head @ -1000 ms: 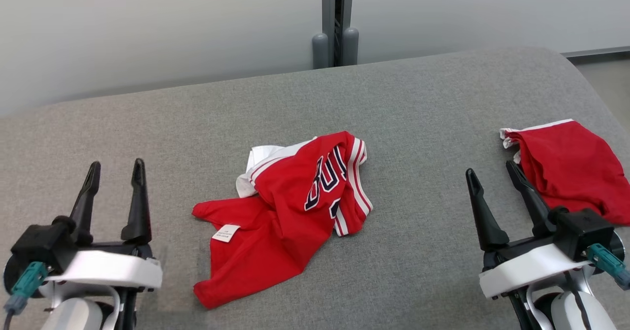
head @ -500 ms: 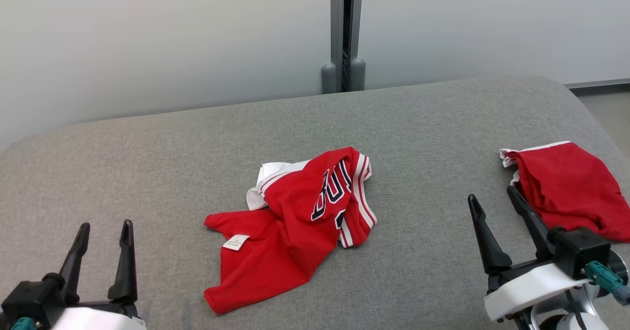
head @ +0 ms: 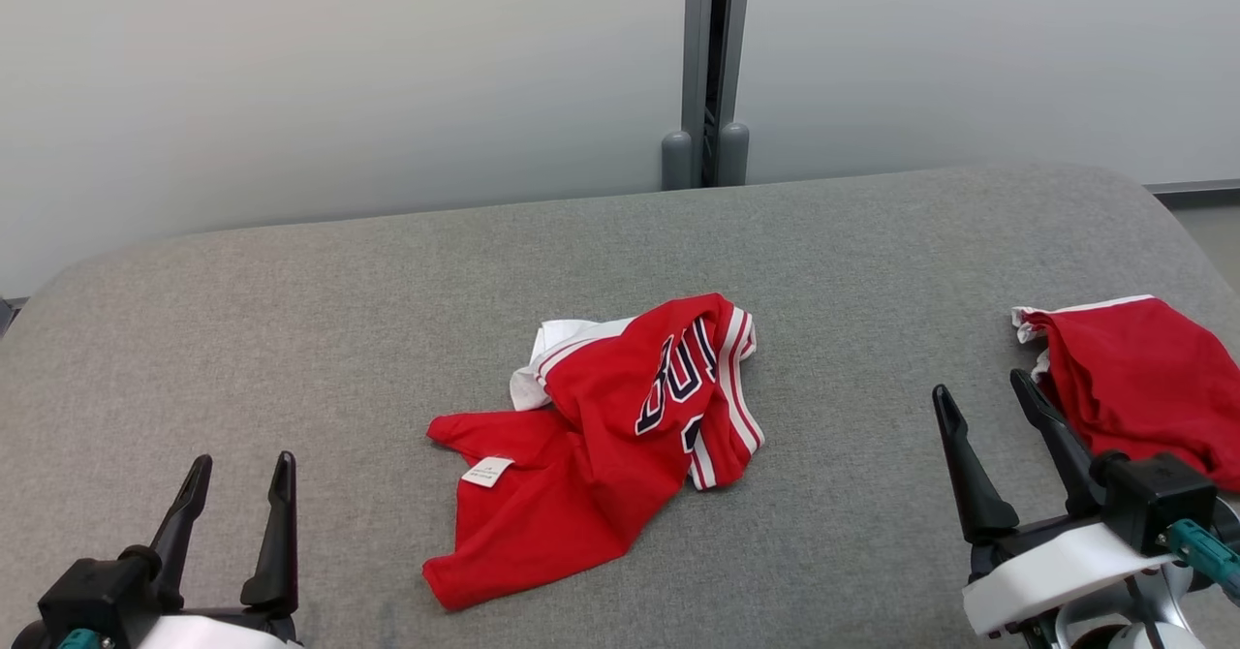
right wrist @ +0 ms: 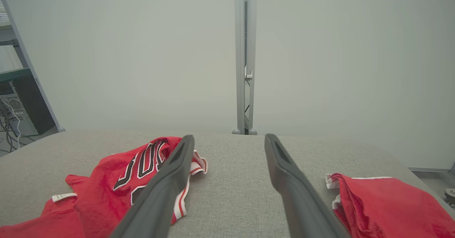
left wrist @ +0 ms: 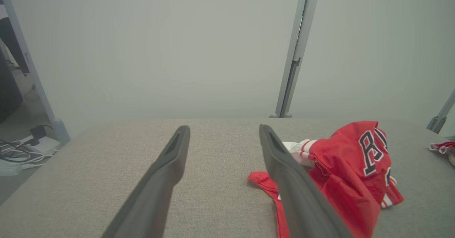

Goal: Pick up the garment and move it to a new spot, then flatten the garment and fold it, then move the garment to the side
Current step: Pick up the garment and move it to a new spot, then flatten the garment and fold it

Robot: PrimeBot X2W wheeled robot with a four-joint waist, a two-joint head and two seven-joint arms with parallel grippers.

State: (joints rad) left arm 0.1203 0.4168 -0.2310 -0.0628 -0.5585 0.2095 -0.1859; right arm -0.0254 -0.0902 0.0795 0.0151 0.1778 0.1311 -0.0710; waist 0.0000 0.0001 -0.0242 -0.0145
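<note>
- Red crumpled jersey [head: 601, 446] w/ navy letters & white trim, where's it at?
- Mid of grey fabric surface [head: 339, 339], betw. both arms, touching neither.
- Claws?
- Left claw [head: 243, 459] at bottom-left, fingers spread wide, empty. Right claw [head: 979, 385] same: wide apart, holding nothing, near 2nd red garment [head: 1143, 378] w/ white edge, far right.

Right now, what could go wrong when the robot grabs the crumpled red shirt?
The crumpled jersey lies in bunched layers, so a pinch might catch only one and lift it twisted. The open right gripper stands close beside the other red garment and could snag that instead.
</note>
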